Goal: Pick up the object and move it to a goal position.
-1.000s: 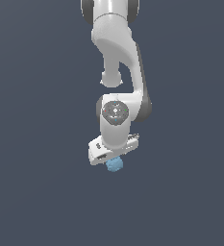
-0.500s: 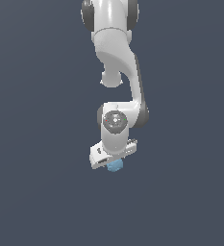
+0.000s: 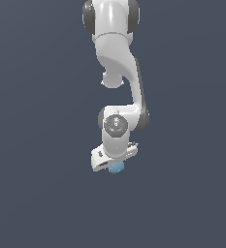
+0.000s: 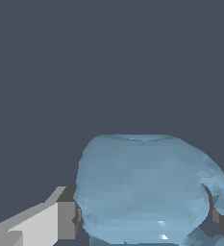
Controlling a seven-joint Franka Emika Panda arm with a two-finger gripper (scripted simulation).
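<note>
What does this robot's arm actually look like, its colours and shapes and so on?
The arm is smooth, glossy white, built of rounded tube-like segments with dark grey bands at the joints. One round joint face carries tiny red and green marks. The gripper is a white, blocky bar, and its fingers end in grey pads. No cables show.

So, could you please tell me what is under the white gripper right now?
The light-blue lump sits directly under the gripper, held between its grey pads. Only its lower part shows in the exterior view; the gripper body covers the rest.
</note>
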